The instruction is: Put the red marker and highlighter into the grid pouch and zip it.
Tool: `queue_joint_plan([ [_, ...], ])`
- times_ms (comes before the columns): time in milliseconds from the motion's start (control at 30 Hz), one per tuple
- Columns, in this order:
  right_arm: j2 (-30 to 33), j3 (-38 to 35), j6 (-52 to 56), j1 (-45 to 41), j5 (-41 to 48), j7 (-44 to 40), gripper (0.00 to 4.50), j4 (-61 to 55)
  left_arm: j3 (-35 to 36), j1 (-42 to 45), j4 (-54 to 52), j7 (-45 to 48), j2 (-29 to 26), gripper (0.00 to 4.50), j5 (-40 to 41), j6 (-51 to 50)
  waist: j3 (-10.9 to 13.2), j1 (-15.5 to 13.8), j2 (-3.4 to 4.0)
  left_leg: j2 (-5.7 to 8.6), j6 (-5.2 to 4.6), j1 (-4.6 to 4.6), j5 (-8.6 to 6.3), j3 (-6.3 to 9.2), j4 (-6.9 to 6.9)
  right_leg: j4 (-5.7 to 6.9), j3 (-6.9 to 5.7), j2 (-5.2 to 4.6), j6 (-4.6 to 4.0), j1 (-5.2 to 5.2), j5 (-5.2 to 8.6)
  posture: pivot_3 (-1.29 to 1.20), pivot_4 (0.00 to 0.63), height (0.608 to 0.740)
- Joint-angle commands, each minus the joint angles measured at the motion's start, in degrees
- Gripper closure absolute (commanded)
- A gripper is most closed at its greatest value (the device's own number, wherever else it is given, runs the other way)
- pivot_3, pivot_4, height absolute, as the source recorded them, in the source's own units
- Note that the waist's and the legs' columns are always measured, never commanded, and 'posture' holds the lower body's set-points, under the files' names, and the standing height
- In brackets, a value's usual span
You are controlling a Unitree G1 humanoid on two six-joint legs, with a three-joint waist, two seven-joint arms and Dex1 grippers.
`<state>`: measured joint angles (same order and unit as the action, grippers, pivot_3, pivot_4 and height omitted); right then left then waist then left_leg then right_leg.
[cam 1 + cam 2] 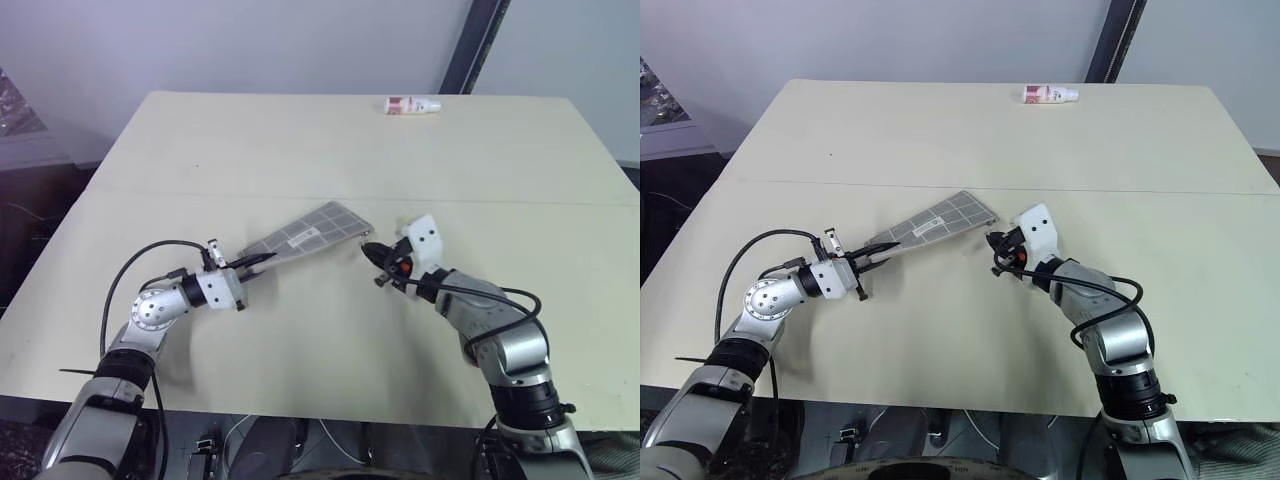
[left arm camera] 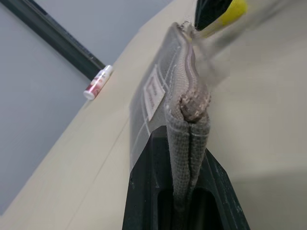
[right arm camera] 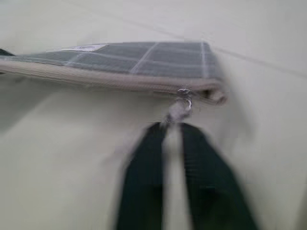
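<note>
The grid pouch (image 1: 305, 235), grey with white lines and a white label patch, hangs just above the table (image 1: 300, 150). It slopes up from my left gripper (image 1: 255, 262) toward the right. My left gripper is shut on the pouch's near end, and its two fingers (image 2: 144, 182) clamp the zip seam. My right gripper (image 1: 372, 250) is at the pouch's far right corner. Its black fingers (image 3: 144, 163) are closing on the zip pull cord (image 3: 181, 103), which hangs from the zip's end. The red marker is out of view, and the highlighter is partly hidden behind my right gripper.
A small white bottle with a red label (image 1: 412, 105) lies at the table's far edge, well away from both arms. A dark post (image 1: 470, 45) stands behind the table against the wall.
</note>
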<state>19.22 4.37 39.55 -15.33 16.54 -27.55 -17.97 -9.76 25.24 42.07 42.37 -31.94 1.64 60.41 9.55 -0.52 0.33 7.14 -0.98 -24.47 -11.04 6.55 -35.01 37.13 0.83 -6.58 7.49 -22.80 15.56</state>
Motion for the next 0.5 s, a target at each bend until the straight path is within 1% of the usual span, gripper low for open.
queue_joint_plan([
  [33, -0.28, 1.85, -1.15, -1.46, -0.7, 0.19, 4.45, -2.27, 1.44, 0.96, 0.86, -1.03, -0.47, 4.5, -0.56, 1.83, 0.0, -0.01, 0.0, 0.01, -0.01, 0.0, 0.0, 0.0, 0.0, 0.0, 0.0, 0.0, 0.0, 0.0, 0.0, 0.0, 0.15, 0.74],
  [133, 0.3, 3.0, -2.72, -2.16, -3.11, 1.33, 4.45, -1.18, 1.35, 1.0, 0.96, -1.31, -0.08, 4.5, -0.51, 2.27, 0.0, 0.0, 0.0, 0.02, 0.01, -0.01, -0.01, 0.0, -0.01, 0.0, 0.0, -0.01, 0.0, 0.0, 0.0, 0.0, 0.15, 0.74],
  [200, -0.38, 1.22, -2.91, -2.03, -2.64, 2.33, 4.45, -0.47, 1.4, 1.11, 1.09, -1.66, -0.09, 4.5, -0.89, 2.54, 0.0, -0.05, 0.0, 0.01, 0.02, -0.01, -0.01, 0.0, -0.01, 0.01, 0.0, 0.0, 0.0, 0.0, 0.0, 0.0, 0.15, 0.74],
  [267, 0.63, 0.35, -2.13, -0.61, -0.12, -0.41, 3.94, -2.05, 1.73, 1.18, 1.27, -2.19, -0.3, 4.5, -1.03, 2.68, 0.0, -0.08, 0.0, 0.01, 0.02, -0.01, -0.01, 0.0, -0.01, 0.01, -0.01, 0.0, 0.0, 0.0, 0.0, 0.0, 0.15, 0.74],
  [300, 0.88, -0.28, -2.19, -0.32, -0.74, 0.41, 3.62, -1.94, 1.84, 1.2, 1.22, -2.23, -0.45, 4.5, -0.77, 2.66, 0.0, -0.08, 0.0, 0.01, 0.02, -0.01, -0.01, 0.0, -0.01, 0.0, -0.01, 0.0, 0.0, 0.0, 0.0, 0.0, 0.15, 0.74],
  [333, 0.65, -1.25, -1.87, -0.2, -0.91, 1.49, 3.18, -1.67, 1.96, 1.23, 1.07, -2.26, -0.61, 4.5, -0.5, 2.6, 0.0, -0.05, 0.0, 0.01, 0.0, -0.01, 0.0, 0.0, -0.01, 0.0, -0.01, 0.0, 0.0, 0.01, 0.0, 0.0, 0.15, 0.74],
  [367, 0.1, -2.37, -1.39, -0.25, -0.44, 2.3, 2.57, -1.37, 2.07, 1.35, 0.92, -2.27, -0.73, 4.5, -0.25, 2.58, 0.0, -0.04, 0.0, 0.02, -0.01, -0.01, 0.01, 0.0, 0.0, 0.0, -0.01, 0.0, 0.0, 0.0, 0.0, 0.0, 0.15, 0.74],
  [400, -0.19, -3.06, -1.11, -0.32, 0.0, 2.56, 2.12, -1.28, 2.21, 1.52, 0.58, -2.22, -0.9, 4.5, 0.07, 2.56, 0.0, -0.05, 0.0, 0.02, -0.01, -0.01, 0.01, 0.0, 0.0, 0.0, 0.0, 0.0, 0.0, 0.0, 0.0, 0.0, 0.15, 0.74],
  [433, -0.36, -3.39, -0.88, -0.4, 0.29, 2.62, 1.52, -1.26, 2.33, 1.75, 0.34, -2.16, -1.06, 4.5, 0.28, 2.5, 0.0, -0.04, -0.01, 0.02, -0.01, -0.01, 0.0, 0.0, 0.0, 0.01, 0.0, 0.0, 0.0, 0.0, 0.0, 0.0, 0.15, 0.74],
  [467, -0.6, -3.35, -0.78, -0.62, 0.53, 2.56, 1.12, -1.03, 2.51, 2.12, -0.23, -1.91, -1.25, 4.5, 0.89, 2.3, 0.0, -0.03, -0.01, 0.01, 0.0, -0.01, 0.0, 0.0, 0.0, 0.01, 0.0, 0.0, 0.0, 0.0, 0.0, 0.0, 0.15, 0.74],
  [500, -1.09, -3.37, -0.79, -0.86, 0.8, 2.73, 0.58, -0.76, 2.64, 2.41, -0.82, -1.63, -1.43, 4.5, 1.48, 2.12, 0.01, 0.03, -0.01, 0.0, 0.01, -0.01, 0.0, 0.0, 0.0, 0.02, 0.0, 0.01, 0.0, 0.0, 0.0, 0.0, 0.15, 0.74],
])
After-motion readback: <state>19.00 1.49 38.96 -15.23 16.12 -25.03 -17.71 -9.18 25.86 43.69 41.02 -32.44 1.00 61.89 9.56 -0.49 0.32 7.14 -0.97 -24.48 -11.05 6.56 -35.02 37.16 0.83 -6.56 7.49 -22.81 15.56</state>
